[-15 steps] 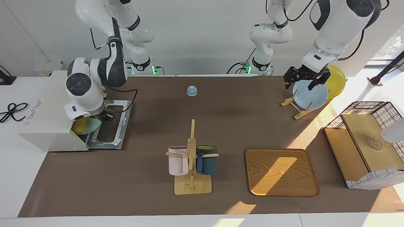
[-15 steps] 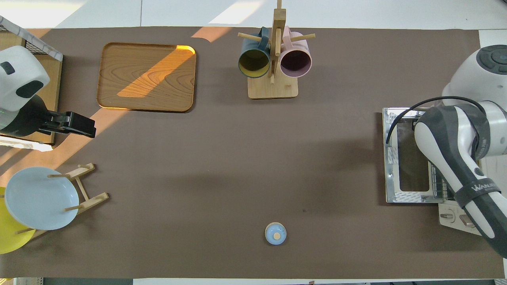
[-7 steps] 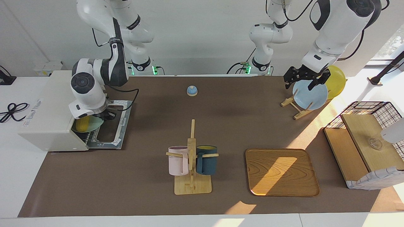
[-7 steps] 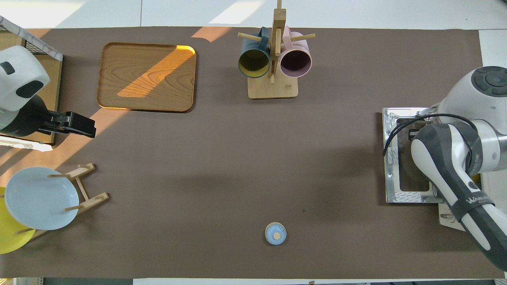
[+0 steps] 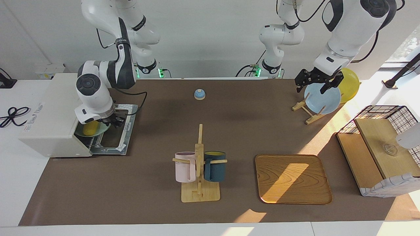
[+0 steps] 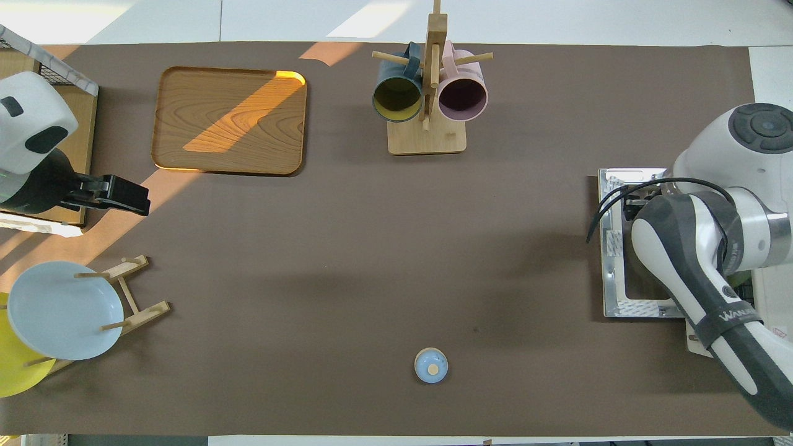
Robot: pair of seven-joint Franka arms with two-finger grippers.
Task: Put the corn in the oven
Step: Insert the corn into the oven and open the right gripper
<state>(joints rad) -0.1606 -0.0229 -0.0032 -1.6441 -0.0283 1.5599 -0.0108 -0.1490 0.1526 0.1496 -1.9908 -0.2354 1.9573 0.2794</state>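
Note:
The corn (image 5: 90, 128) lies on a pale green plate (image 5: 100, 130) on the wire rack just inside the mouth of the off-white oven (image 5: 49, 114). The oven door (image 5: 116, 139) is dropped open flat on the table. My right gripper (image 5: 114, 121) hangs over the door, at the plate's outer edge and apart from the corn. In the overhead view the right arm hides the corn and only the door (image 6: 610, 248) shows. My left gripper (image 5: 316, 84) waits open in the air over the plate rack, holding nothing.
A mug rack (image 5: 199, 164) with a pink and a dark blue mug stands mid-table, beside a wooden tray (image 5: 292, 178). A small blue bell (image 5: 199, 94) sits near the robots. A blue plate (image 5: 323, 99) and yellow plate (image 5: 350, 83) stand in a rack. A wire basket (image 5: 384, 113) is at the left arm's end.
My right hand has drawn back from the oven mouth toward the door, so more of the corn and plate shows. The left arm has not moved.

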